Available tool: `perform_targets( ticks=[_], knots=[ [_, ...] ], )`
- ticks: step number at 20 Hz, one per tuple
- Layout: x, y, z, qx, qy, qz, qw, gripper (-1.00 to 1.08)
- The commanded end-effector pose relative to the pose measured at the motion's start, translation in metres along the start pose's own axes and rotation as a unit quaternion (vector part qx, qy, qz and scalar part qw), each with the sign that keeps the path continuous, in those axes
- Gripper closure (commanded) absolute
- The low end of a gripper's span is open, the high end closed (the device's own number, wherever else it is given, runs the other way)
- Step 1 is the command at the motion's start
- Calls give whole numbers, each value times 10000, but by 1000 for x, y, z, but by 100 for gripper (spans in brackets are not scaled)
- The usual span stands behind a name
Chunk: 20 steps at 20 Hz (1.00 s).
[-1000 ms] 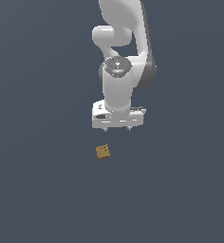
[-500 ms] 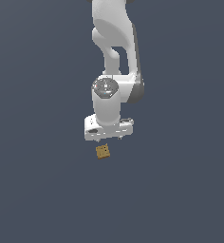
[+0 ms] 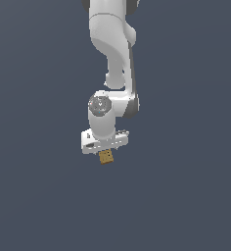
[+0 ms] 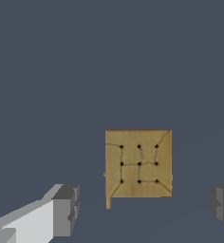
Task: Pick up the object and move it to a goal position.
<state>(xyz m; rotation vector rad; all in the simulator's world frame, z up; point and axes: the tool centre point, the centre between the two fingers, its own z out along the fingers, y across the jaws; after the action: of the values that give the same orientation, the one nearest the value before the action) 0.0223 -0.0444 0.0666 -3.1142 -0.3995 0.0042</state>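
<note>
The end effector [image 3: 105, 149] has dropped over the block [image 3: 106, 157], fingers [image 4: 66, 209] spread wide, gripping nothing

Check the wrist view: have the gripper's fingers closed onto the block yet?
No. The fingers stand apart on either side of the block, with bare gaps between each and its sides.

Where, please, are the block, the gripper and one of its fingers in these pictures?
block [image 4: 138, 163]: wrist view, middle of its dotted top face.
gripper [image 4: 144, 209]: wrist view, midway between the fingertips.
fingers [image 4: 66, 209]: wrist view, grey tip of one finger.
</note>
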Motion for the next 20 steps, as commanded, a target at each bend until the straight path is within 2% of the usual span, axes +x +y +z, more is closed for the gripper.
perform_targets(
  ticks=[1,8,20],
  knots=[
    [0,3,5,-10,11,-59,10000,-92],
    [0,3,10,-8,5,-51,10000,-92],
    [0,4,55,-11,12,-70,10000,-92]
  ],
)
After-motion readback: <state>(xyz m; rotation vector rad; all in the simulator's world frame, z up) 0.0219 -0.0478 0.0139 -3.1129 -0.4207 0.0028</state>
